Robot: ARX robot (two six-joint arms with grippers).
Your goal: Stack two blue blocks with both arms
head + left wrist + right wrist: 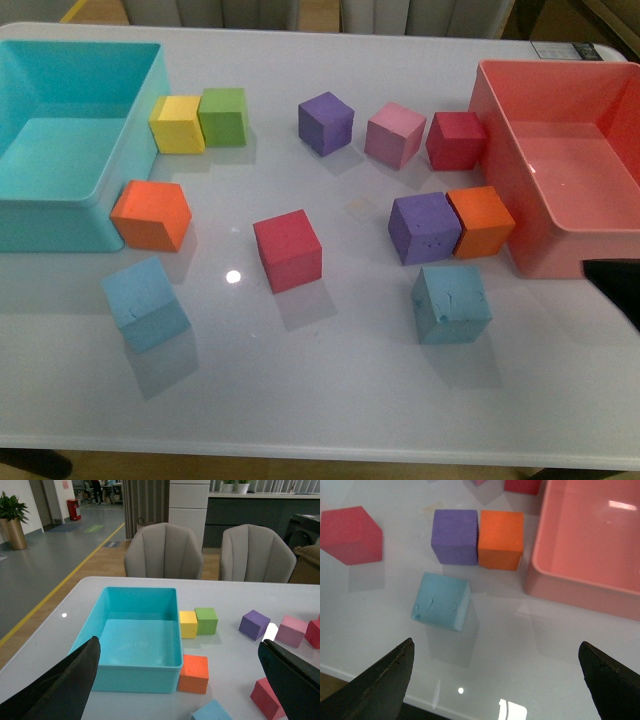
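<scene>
Two sky-blue blocks lie apart on the white table (330,400): one at the front left (146,302), one at the front right (451,303). My left gripper (179,647) is open and empty, high above the table near the teal bin; a corner of the left blue block (212,711) shows below it. My right gripper (496,647) is open and empty over the table's front edge, with the right blue block (441,601) ahead of its fingertips and apart from them. In the front view only a black part of the right arm (615,285) shows at the right edge.
A teal bin (120,165) stands at the back left and a pink bin (500,150) at the right. Red (288,250), orange (151,214), purple (424,227), orange (482,221), yellow (177,124), green (223,116), purple (325,122), pink (395,134) and red (455,139) cubes lie between them.
</scene>
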